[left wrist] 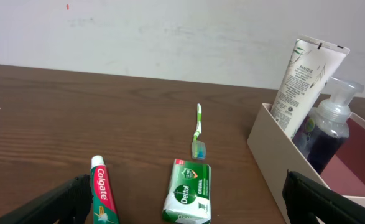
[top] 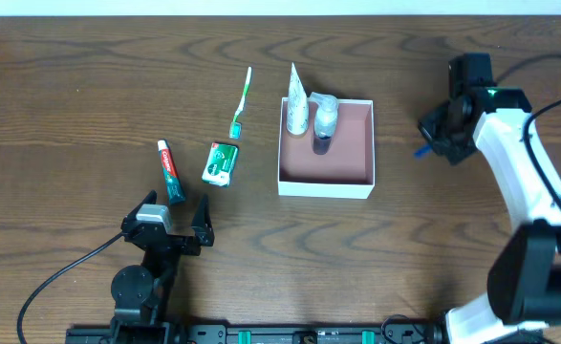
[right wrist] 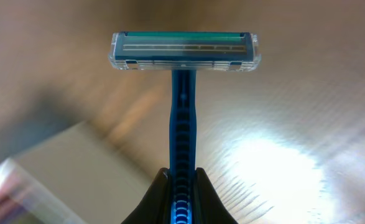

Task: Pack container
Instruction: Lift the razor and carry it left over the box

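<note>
Only the right wrist view resolves the razor (right wrist: 183, 93), its blue handle clamped in the right gripper (right wrist: 181, 183). Overhead, that arm extends to the far right of the surface (top: 89, 57), with the container (top: 325, 187) well apart to the gripper's left. The left gripper (top: 173, 212), jaws apart, sits near-left of the container.

Left gripper (top: 177, 203) raised, jaws wide apart; right gripper (right wrist: 181, 180) seemingly raised, jaws clamped on razor (right wrist: 183, 56).

A dark wood-grain table (top: 60, 57) filled the room's foreground, with a plain white wall (left wrist: 138, 31) behind and bright light glaring off the tabletop.
</note>
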### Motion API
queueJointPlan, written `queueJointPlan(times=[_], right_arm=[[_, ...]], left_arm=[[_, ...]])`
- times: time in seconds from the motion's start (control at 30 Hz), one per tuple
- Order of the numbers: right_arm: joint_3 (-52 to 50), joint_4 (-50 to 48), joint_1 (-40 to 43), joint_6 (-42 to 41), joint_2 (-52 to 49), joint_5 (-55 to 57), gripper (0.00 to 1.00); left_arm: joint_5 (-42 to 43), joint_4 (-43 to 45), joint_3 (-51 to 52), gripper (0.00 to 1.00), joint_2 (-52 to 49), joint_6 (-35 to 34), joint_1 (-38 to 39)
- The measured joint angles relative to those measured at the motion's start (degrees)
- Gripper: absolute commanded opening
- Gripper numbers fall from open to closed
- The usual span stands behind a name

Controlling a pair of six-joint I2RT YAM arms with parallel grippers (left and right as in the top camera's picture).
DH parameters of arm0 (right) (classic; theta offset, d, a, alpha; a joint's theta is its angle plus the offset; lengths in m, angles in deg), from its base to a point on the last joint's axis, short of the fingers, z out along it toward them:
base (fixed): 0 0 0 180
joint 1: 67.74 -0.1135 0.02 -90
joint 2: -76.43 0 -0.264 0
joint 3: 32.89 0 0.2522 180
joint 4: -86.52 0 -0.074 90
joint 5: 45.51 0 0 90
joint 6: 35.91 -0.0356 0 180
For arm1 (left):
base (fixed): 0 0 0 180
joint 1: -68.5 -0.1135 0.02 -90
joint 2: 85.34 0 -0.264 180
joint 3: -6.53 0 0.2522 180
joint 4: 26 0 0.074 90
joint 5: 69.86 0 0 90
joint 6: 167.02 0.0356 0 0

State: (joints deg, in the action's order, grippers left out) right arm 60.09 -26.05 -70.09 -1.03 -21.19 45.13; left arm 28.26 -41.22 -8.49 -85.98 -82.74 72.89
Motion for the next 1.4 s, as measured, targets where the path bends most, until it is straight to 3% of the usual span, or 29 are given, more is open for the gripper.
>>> queueJointPlan(times=[0.4, 0.6, 1.13, 1.4], right_arm=[[0.68, -8.39, -14.73, 19.74, 3.96, -2.80, 0.02], [0.68, -9.86, -19.12, 25.35, 3.48, -2.60, 0.02], [0.68, -10.27, -27.47, 26.29, 3.32, -2.40, 0.05], [0.68, -10.45, -30.36, 20.37, 3.30, -2.56, 0.04]], left_arm=[[0.00, 0.00, 0.00, 0.98, 0.00, 0.00, -0.02], [0.00, 0.00, 0.00, 0.98, 0.00, 0.00, -0.02], [0.00, 0.00, 0.00, 0.98, 0.00, 0.00, -0.02], [0.00, 0.00, 0.00, 0.98, 0.00, 0.00, -0.02]])
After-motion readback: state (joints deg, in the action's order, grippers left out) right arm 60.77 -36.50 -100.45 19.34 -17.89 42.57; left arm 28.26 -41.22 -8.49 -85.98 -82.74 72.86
